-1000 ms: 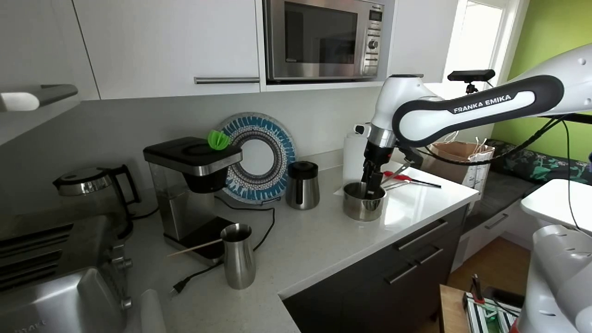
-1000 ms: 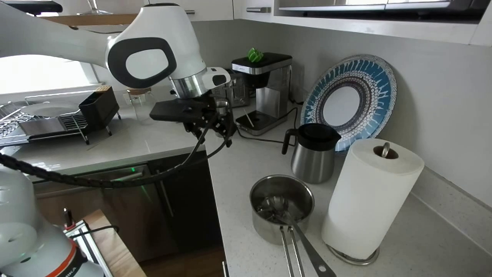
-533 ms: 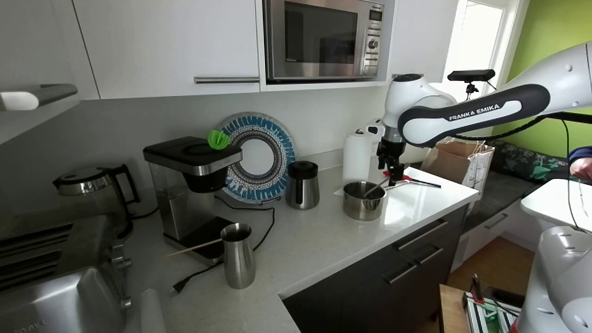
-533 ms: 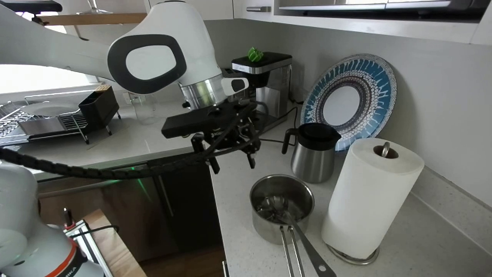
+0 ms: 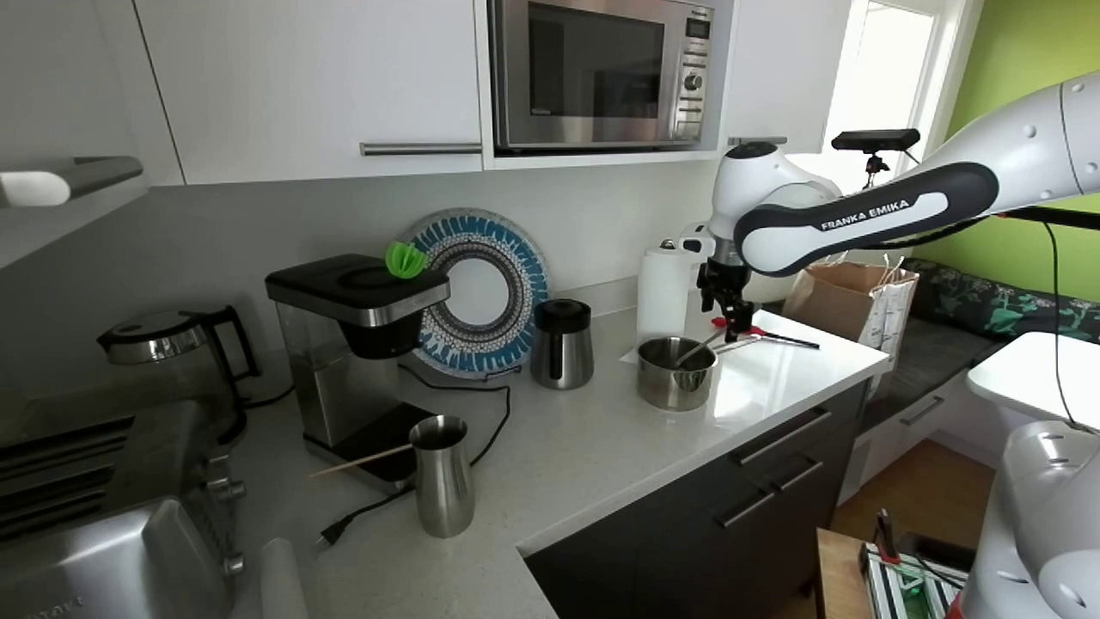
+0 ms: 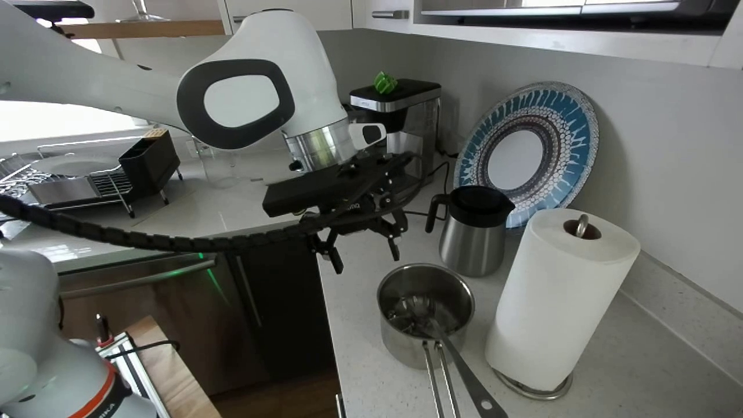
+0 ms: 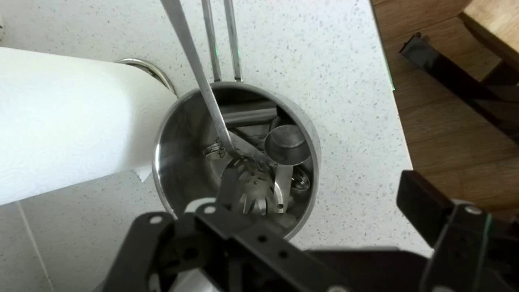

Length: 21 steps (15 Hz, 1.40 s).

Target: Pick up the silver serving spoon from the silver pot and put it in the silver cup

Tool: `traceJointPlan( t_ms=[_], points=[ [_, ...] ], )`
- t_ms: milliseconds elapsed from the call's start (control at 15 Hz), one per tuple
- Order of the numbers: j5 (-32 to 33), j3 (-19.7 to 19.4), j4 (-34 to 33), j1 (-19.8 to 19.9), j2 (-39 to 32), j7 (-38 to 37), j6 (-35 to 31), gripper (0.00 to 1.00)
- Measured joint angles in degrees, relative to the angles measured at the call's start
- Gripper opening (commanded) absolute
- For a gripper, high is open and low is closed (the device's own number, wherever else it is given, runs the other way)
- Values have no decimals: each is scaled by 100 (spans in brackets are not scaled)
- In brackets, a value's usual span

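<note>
The silver pot (image 5: 675, 391) stands on the counter and shows in an exterior view (image 6: 412, 348) and the wrist view (image 7: 311, 132). The silver serving spoon (image 7: 202, 77) leans in it, its slotted, toothed head among other utensils. Its long handle (image 6: 464, 371) slants over the rim beside the pot's wire handle (image 6: 442, 377). The silver cup (image 5: 445, 486) stands upright with a wooden stick beside it; no side handle shows. My gripper (image 6: 367, 260) is open and empty in the air, above the pot's level. In the wrist view (image 7: 324, 192), one finger overlaps the spoon's head; the other lies toward the counter's edge.
A paper towel roll (image 6: 563, 302) stands close beside the pot. A black-lidded steel carafe (image 6: 473, 244) and a patterned plate (image 5: 526, 266) are behind. A coffee maker (image 5: 344, 361) and toaster (image 5: 103, 499) lie farther along. A cable (image 6: 174, 241) hangs from my arm.
My arm has moved: in an exterior view the gripper has gone right and down toward the pot, its fingers now plainly apart. Pot, spoon and cup have not moved.
</note>
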<state>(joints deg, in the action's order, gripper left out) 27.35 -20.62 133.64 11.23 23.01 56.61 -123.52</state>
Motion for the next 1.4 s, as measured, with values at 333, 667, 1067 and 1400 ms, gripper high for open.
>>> traceJointPlan(
  t_ms=[333, 667, 1067, 1400],
  points=[
    [369, -77, -16, 140, -366, 612, -698, 100],
    [184, -203, -27, 280, -1011, 678, -1569, 96],
    [-397, -222, -187, 371, -1649, 678, -2013, 79],
    [-447, -217, -371, 475, -2046, 663, -2134, 74]
  ],
)
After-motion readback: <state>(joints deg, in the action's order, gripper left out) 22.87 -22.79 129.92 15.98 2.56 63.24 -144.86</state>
